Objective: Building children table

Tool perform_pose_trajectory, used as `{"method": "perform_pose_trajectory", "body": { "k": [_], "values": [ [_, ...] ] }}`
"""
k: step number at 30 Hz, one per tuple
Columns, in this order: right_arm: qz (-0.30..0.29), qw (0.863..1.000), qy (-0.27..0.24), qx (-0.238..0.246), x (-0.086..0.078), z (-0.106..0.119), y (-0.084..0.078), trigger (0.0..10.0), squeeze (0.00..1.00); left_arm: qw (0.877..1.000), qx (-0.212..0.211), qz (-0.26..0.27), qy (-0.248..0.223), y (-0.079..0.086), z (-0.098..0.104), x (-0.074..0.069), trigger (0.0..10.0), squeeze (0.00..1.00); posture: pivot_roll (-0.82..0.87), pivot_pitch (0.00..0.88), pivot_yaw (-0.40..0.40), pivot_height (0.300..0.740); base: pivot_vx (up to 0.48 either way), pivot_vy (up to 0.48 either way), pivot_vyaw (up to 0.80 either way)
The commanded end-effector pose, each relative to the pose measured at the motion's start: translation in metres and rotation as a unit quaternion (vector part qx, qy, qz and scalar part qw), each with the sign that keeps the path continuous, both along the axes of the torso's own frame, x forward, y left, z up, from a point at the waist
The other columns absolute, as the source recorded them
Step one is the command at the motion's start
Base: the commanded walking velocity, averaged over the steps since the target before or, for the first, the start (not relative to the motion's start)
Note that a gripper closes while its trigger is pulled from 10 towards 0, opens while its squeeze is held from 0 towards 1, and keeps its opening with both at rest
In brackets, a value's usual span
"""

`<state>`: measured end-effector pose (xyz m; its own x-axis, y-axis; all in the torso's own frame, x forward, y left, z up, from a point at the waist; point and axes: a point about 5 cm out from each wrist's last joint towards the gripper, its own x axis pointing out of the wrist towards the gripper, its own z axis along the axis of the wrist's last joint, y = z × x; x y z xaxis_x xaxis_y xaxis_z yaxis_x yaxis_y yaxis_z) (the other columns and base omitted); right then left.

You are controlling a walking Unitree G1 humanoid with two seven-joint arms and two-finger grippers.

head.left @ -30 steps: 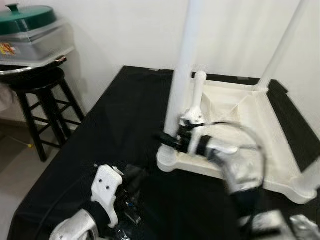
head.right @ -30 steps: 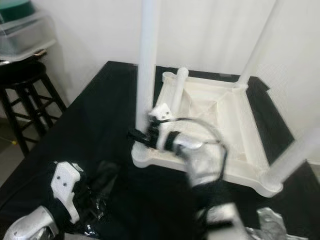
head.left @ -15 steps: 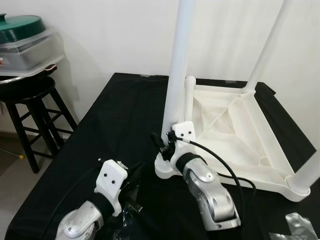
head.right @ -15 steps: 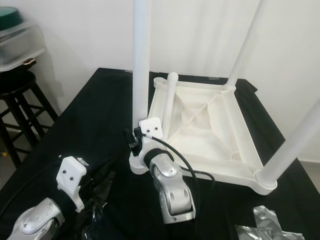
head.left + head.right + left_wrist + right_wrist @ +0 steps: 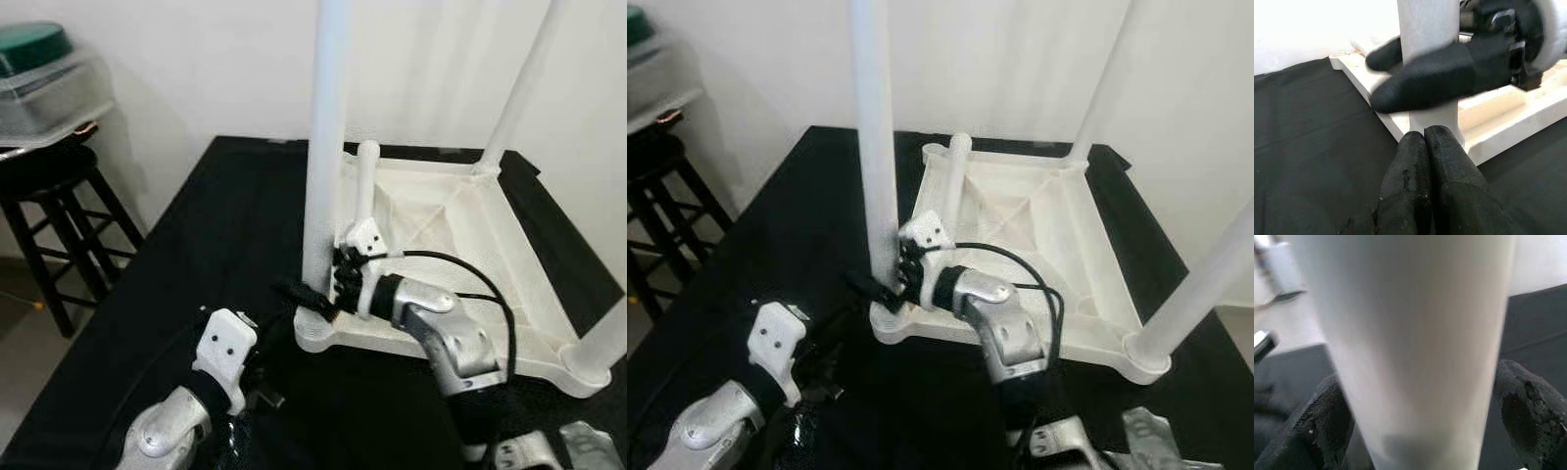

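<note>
The white children's table [image 5: 460,211] lies upside down on a black cloth. Three legs stand up from its corners: near left [image 5: 325,147], far right [image 5: 519,88] and near right [image 5: 607,343]. Another white leg [image 5: 362,191] rests along the table's left rim. My right gripper [image 5: 312,292] holds the near-left leg just above its socket. The right wrist view has a finger [image 5: 1325,423] on each side of that leg. My left gripper [image 5: 1425,134] is shut with nothing in it, its tips close to the same corner socket [image 5: 1442,120].
A black stool [image 5: 44,166] carrying a clear bin [image 5: 54,93] with a green lid stands at the left by the white wall. A crumpled silver wrapper [image 5: 1156,441] lies at the near right. The cloth's left edge drops to the floor.
The camera has shifted. My right forearm has swung round to the right while its gripper stays at the foot of the near-left leg. The left gripper sits a little closer to that corner.
</note>
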<state>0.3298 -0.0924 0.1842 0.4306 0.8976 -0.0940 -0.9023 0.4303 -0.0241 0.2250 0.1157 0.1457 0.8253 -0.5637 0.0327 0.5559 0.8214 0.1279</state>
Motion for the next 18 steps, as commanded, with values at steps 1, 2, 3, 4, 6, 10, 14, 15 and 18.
{"method": "perform_pose_trajectory", "body": {
  "k": [1, 2, 3, 4, 6, 10, 14, 15, 18],
  "values": [
    [0.037, 0.999, -0.003, 0.005, 0.004, 0.002, 0.002, 10.0, 0.00, 1.000, 0.006, 0.003, 0.005, 0.000, -0.005, 0.001, 10.0, 0.00, 0.05, 0.054, -0.021, 0.740, 0.000, 0.000, 0.00],
    [0.037, 0.999, -0.003, 0.005, 0.004, 0.002, 0.002, 10.0, 0.00, 1.000, 0.006, 0.003, 0.005, 0.000, -0.005, 0.001, 10.0, 0.00, 0.05, 0.054, -0.021, 0.740, 0.000, 0.000, 0.00],
    [0.037, 0.999, -0.003, 0.005, 0.004, 0.002, 0.002, 10.0, 0.00, 1.000, 0.006, 0.003, 0.005, 0.000, -0.005, 0.001, 10.0, 0.00, 0.05, 0.054, -0.021, 0.740, 0.000, 0.000, 0.00],
    [0.037, 0.999, -0.003, 0.005, 0.004, 0.002, 0.002, 10.0, 0.00, 1.000, 0.006, 0.003, 0.005, 0.000, -0.005, 0.001, 10.0, 0.00, 0.05, 0.054, -0.021, 0.740, 0.000, 0.000, 0.00],
    [0.053, 0.999, 0.012, 0.002, 0.010, 0.000, 0.000, 6.4, 0.00, 1.000, 0.005, 0.002, 0.004, -0.001, -0.006, 0.001, 10.0, 0.00, 0.06, 0.050, -0.023, 0.740, 0.000, 0.000, 0.00],
    [0.063, 0.998, 0.022, 0.000, 0.013, -0.003, -0.002, 0.0, 0.00, 1.000, 0.005, 0.002, 0.004, -0.002, -0.007, 0.002, 10.0, 0.00, 0.06, 0.047, -0.026, 0.740, 0.000, 0.000, 0.00],
    [0.070, 0.997, 0.022, 0.007, 0.014, -0.003, -0.007, 0.0, 0.00, 1.000, 0.006, 0.002, 0.002, -0.002, -0.007, 0.002, 10.0, 0.00, 0.06, 0.046, -0.023, 0.740, 0.000, 0.000, 0.00],
    [0.070, 0.997, 0.018, 0.011, 0.013, -0.002, -0.010, 0.0, 0.00, 1.000, 0.006, 0.003, 0.002, -0.002, -0.007, 0.002, 10.0, 0.00, 0.05, 0.045, -0.021, 0.740, 0.000, 0.000, 0.00],
    [0.067, 0.998, 0.015, 0.013, 0.013, -0.002, -0.012, 0.0, 0.00, 1.000, 0.006, 0.003, 0.002, -0.002, -0.008, 0.002, 10.0, 0.00, 0.05, 0.045, -0.021, 0.740, 0.000, 0.000, 0.00]
  ]
}}
